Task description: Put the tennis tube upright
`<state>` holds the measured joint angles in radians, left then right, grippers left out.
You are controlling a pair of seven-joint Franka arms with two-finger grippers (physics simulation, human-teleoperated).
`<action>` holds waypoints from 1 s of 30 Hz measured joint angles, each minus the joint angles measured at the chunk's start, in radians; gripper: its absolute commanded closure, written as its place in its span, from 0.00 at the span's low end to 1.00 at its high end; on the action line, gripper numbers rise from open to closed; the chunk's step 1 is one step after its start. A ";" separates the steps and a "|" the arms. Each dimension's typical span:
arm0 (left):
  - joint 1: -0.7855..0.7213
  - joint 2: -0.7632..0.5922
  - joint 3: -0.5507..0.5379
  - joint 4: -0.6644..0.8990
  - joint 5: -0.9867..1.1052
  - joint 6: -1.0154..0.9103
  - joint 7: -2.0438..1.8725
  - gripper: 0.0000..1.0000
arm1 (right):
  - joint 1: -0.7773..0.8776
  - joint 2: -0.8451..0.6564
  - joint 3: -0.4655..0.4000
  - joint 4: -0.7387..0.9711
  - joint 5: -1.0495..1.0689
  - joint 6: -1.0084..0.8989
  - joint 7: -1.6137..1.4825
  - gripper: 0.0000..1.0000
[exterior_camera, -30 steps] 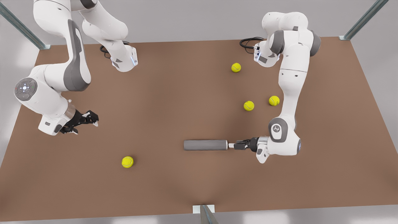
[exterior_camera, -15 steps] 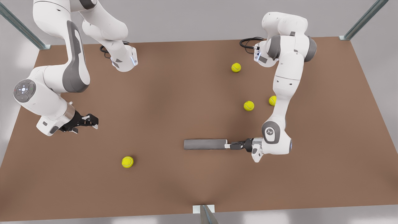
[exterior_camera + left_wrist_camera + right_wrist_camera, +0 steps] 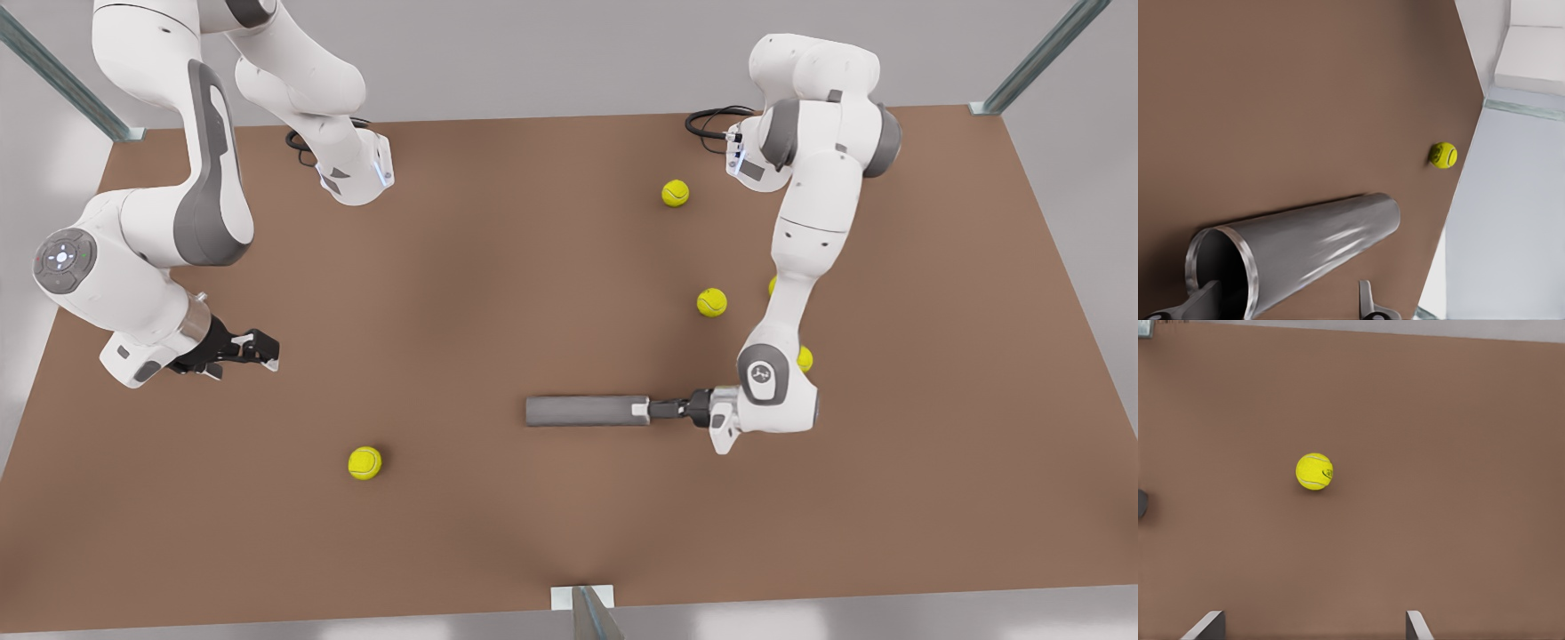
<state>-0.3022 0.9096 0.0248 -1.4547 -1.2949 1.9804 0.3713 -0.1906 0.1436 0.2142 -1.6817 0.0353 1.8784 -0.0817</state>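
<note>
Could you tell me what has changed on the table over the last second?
The left gripper slid along the table to the tennis tube's hollow end; one finger now sits inside the rim, not yet closed. Its arm's elbow swung inward. The right gripper drifted slightly. The tube and the near ball stayed put.

You are looking at a brown table [image 3: 498, 267] lying under soft, even light. A pale grey wall [image 3: 551, 53] is running behind it, and metal frame struts [image 3: 62, 80] are angling down to its corners.
</note>
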 measured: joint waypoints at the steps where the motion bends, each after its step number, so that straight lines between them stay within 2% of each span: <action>1: -0.001 0.004 0.000 -0.001 -0.004 0.002 0.008 0.00 | 0.000 0.000 0.000 0.000 0.001 0.000 0.003 0.00; 30: 0.003 -0.008 -0.020 -0.018 -0.189 -0.009 0.142 0.00 | 0.001 0.009 -0.001 0.005 0.003 0.000 0.041 0.00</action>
<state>-0.2992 0.9019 0.0048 -1.4727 -1.4844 1.9714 0.5132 -0.1893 0.1528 0.2127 -1.6772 0.0383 1.8788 -0.0411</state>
